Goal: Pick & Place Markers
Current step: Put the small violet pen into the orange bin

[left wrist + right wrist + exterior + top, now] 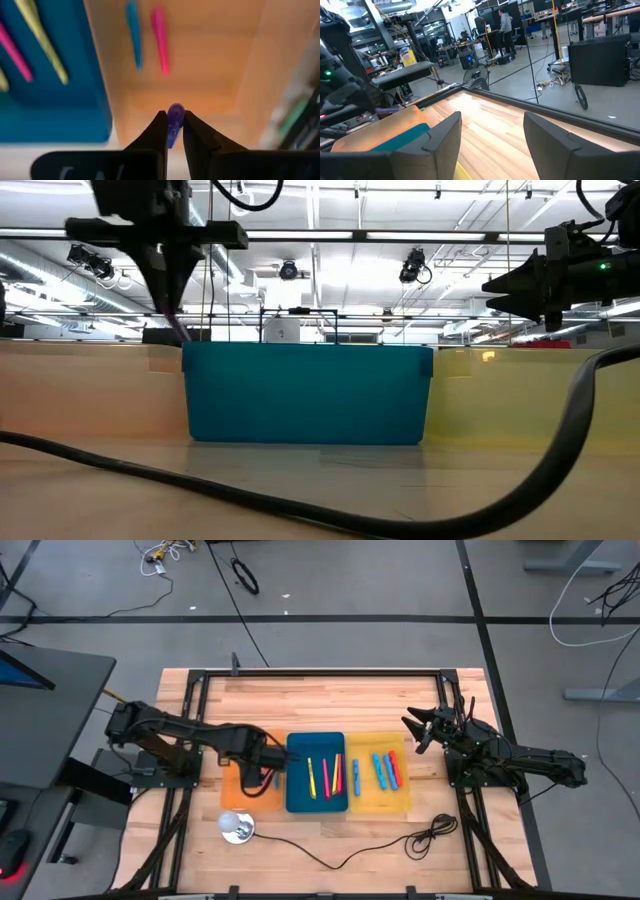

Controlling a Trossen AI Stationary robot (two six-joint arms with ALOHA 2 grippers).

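Above the orange tray (240, 792) my left gripper (268, 768) points steeply down, shut on a purple marker (175, 114). Under it, a blue marker (133, 32) and a pink marker (160, 37) lie flat on the orange tray's floor (200, 75). Yellow and pink markers (326, 776) lie in the blue tray (316, 798), and blue and red ones (384, 770) in the yellow tray (379, 802). My right gripper (420, 730) hovers level and open beyond the yellow tray's far right corner, with nothing between its fingers (445, 137). My left gripper pinches the purple marker between its two fingers (159, 131), which come from above and point down. One end of the marker (175, 108) sticks out past the fingertips, and the marker hangs below the gripper (178, 328), clear of the orange tray.
The three trays stand side by side in the middle of the wooden table. A white round object (236, 826) and a black cable (380, 845) lie near the front edge. A black rail frame (320, 671) borders the table.
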